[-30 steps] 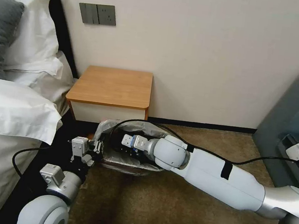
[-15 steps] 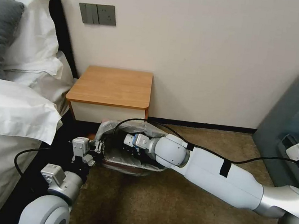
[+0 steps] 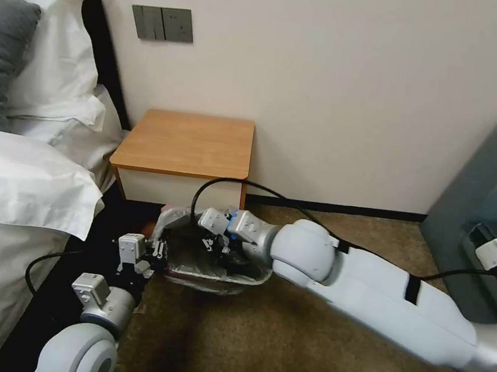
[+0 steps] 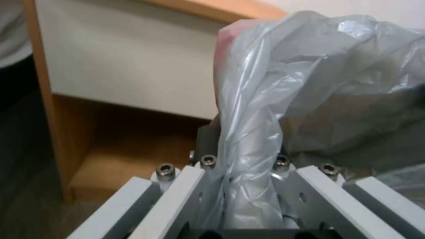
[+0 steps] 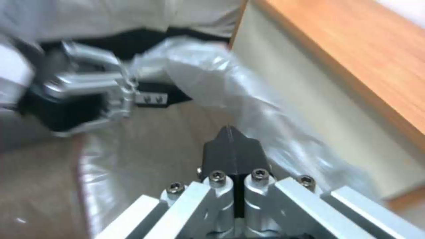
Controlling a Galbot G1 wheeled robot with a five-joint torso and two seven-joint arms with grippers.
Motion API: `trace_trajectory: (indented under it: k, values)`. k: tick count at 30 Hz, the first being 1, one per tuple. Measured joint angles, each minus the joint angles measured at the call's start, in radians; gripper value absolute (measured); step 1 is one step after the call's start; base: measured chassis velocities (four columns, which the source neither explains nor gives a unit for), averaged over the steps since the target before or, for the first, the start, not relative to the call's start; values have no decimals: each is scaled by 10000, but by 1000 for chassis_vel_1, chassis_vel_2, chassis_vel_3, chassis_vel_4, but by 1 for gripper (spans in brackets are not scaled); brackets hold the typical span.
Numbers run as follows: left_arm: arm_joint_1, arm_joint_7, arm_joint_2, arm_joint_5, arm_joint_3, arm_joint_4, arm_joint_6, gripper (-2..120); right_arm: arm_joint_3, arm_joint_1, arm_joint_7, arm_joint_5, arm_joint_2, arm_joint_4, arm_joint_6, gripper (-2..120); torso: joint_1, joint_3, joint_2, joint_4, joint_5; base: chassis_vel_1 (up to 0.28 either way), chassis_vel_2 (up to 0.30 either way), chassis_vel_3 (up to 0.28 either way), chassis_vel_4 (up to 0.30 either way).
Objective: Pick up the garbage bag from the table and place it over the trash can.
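The garbage bag (image 3: 215,263) sits draped in and over the trash can (image 3: 219,278), which stands on the brown carpet (image 3: 277,346) just in front of the desk (image 3: 187,142); its grey film lines the near rim, while a bunched part with a pinkish edge rises at the corner nearest the desk's white front panel (image 3: 170,187). To the left lie the bed (image 3: 13,181) with white pillows and a grey one, and a dark gap between the bed and the can. A grey upholstered seat (image 3: 494,198) stands well apart on the right, and a black cable (image 3: 218,183) loops over the can from the right arm. The left tool (image 3: 153,251) is at the can's left rim, pinching a twisted strand of the bag between its pads (image 4: 208,139). The right tool (image 3: 220,247) hangs over the can's mouth, above the bag's inside, its black fingertips (image 5: 232,149) pressed together on nothing. The right arm reaches in low from the right, nearly level; the left arm rises from below, elbow bent.
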Motion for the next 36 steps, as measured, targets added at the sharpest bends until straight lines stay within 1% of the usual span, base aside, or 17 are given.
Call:
trace_trajectory:
  k: [1, 3, 4, 7, 9, 11, 12, 14, 17, 18, 21, 24, 25, 26, 29, 30, 36]
  values:
    - [0, 0, 0, 0, 0, 0, 0, 6, 0, 0, 0, 0, 0, 0, 0, 0, 0, 0, 0, 0, 0, 0, 0, 0, 0]
    - [-14, -457, 23, -435, -5, 4, 292, 6, 967, -913, 330, 497, -463, 657, 66, 0, 0, -1, 0, 0, 2, 0, 0, 0, 0]
    - [-14, -457, 23, -435, -5, 4, 292, 6, 967, -913, 330, 497, -463, 657, 66, 0, 0, -1, 0, 0, 2, 0, 0, 0, 0]
    - [-13, -1231, 33, -813, 16, 2, 837, 6, 2049, -2377, 1208, 674, -1207, 1432, 965, 0, 0, 0, 0, -2, -2, 0, 0, 0, 0]
    - [-11, -1413, 29, -889, 33, 0, 941, 6, 2374, -2890, 1445, 635, -1330, 1597, 1214, 0, 0, -1, -1, -2, 0, 0, 0, 0, 0]
    - [17, -1725, 22, -1026, 96, -20, 1166, 6, 3309, -4221, 2035, 406, -1317, 1880, 1507, 8, 0, 0, 0, 0, -1, 0, 0, 0, 0]
    - [32, -1815, 22, -1092, 136, -29, 1240, 6, 3865, -4954, 2322, 242, -1155, 1973, 1669, 14, 0, -1, 0, -1, 0, 0, 0, 0, 0]
    - [42, -1875, 20, -1127, 172, -30, 1287, 6, 4197, -5395, 2480, 76, -1032, 2003, 1810, 17, 0, -1, 0, -2, 1, 0, 0, 0, 0]
    - [130, -2085, 2, -1274, 370, -50, 1532, 6, 5700, -7405, 2786, -1321, -268, 2041, 2702, 32, 0, -1, 0, 2, 0, 0, 0, 0, 0]
    - [130, -2085, 2, -1274, 370, -50, 1532, 6, 5700, -7405, 2786, -1321, -268, 2041, 2702, 32, 0, -1, 0, 2, 0, 0, 0, 0, 0]
    - [226, -2150, -26, -1290, 511, -60, 1636, 6, 6559, -8750, 2764, -2376, 333, 2153, 3044, 41, 0, -1, 0, 0, -1, 0, 0, 0, 0]
    - [352, -2182, -59, -1272, 726, -63, 1770, 6, 7397, -10332, 2745, -3680, 1273, 2423, 3576, 54, 0, -1, 0, -4, 0, 0, 0, 0, 0]
    - [352, -2182, -59, -1272, 726, -63, 1770, 6, 7397, -10332, 2745, -3680, 1273, 2423, 3576, 54, 0, -1, 0, -4, 0, 0, 0, 0, 0]
    - [394, -2199, -61, -1257, 816, -63, 1845, 6, 7632, -10794, 2747, -4126, 1612, 2537, 3782, 61, 0, -1, 0, -2, -2, 0, 0, 0, 0]
    - [431, -2227, -61, -1272, 895, -63, 1940, 6, 7815, -11124, 2745, -4506, 1864, 2598, 3943, 68, 0, -1, 0, -1, -1, 0, 0, 0, 0]
    - [453, -2286, -61, -1292, 1021, -63, 2100, 6, 7989, -11440, 2742, -4933, 2164, 2648, 4197, 75, 0, -1, 0, -1, -2, 0, 0, 0, 0]
    - [574, -2415, -160, -1102, 1486, 42, 2176, 6, 7924, -11778, 2787, -5397, 2579, 2693, 4526, 97, 0, -1, 0, -1, -2, 0, 0, 0, 0]
